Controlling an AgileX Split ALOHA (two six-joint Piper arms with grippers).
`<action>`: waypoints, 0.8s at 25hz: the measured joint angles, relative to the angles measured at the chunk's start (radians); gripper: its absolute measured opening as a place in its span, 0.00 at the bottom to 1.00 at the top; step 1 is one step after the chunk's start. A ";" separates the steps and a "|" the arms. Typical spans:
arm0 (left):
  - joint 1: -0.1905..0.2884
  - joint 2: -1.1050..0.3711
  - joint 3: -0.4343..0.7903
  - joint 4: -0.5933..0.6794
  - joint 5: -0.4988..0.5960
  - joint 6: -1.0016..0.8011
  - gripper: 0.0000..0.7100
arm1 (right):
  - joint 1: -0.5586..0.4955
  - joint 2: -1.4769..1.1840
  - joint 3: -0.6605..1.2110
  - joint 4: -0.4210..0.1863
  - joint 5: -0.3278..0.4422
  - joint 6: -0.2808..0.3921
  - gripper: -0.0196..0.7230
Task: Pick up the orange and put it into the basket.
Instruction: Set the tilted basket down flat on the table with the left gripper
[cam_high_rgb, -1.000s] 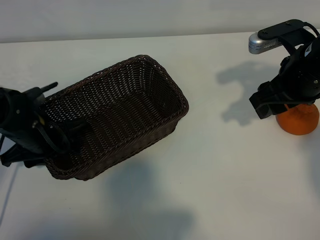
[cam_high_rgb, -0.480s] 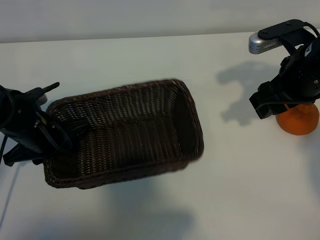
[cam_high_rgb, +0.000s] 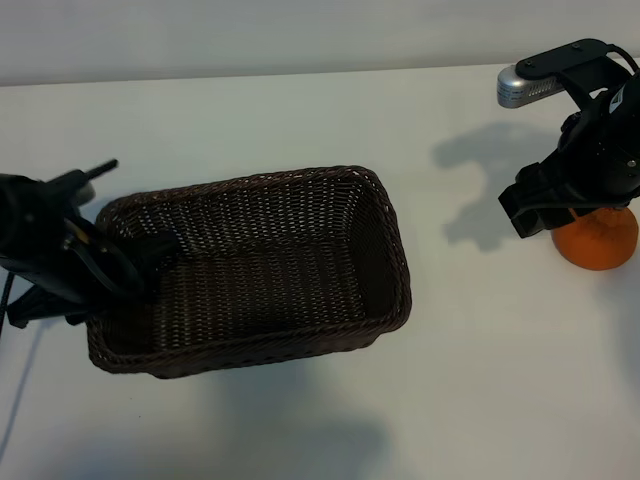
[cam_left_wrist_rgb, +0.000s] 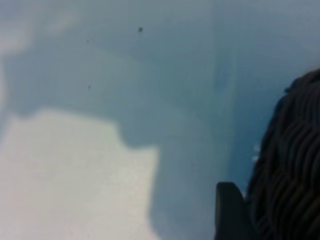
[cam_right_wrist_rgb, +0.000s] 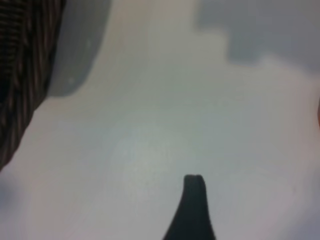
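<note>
Two grippers, one basket, one orange, all on one white tabletop (cam_high_rgb: 300, 110).

Left gripper (cam_high_rgb: 120, 265) at nine o'clock in the exterior view, pointed steeply down and clamped narrow on the short end wall of the basket (cam_high_rgb: 250, 183), one finger inside the wicker and the rest outside. In the left wrist view, one dark fingertip (cam_left_wrist_rgb: 227, 210) pressed right beside the braided wall (cam_left_wrist_rgb: 290, 165), with bare tabletop in shadow beyond.

Right gripper (cam_high_rgb: 578, 208) at three o'clock in the exterior view, also pointed steeply down, standing wide and holding nothing. Fingers hidden there behind the black wrist body; in the right wrist view only one fingertip (cam_right_wrist_rgb: 192, 210) seen, over bare tabletop, with a corner of the basket (cam_right_wrist_rgb: 25, 75) farther off.

Directly beneath that wrist, the orange (cam_high_rgb: 598, 240), resting on the tabletop with its upper part covered by the arm. From the basket, orange at three o'clock and well apart from it, outside the wicker.

Basket dark brown, rectangular, lying long side across the middle of the view, nothing inside. One silver camera housing (cam_high_rgb: 525, 85) jutting from the right arm toward eleven o'clock.
</note>
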 joint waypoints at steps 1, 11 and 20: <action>0.016 -0.021 0.000 -0.025 0.000 0.027 0.57 | 0.000 0.000 0.000 0.000 0.000 0.000 0.80; 0.201 -0.175 0.001 -0.381 0.043 0.455 0.47 | 0.000 0.000 0.000 0.000 -0.001 0.000 0.79; 0.240 -0.191 0.001 -0.793 0.049 0.810 0.47 | 0.000 0.000 0.000 0.000 -0.001 0.000 0.79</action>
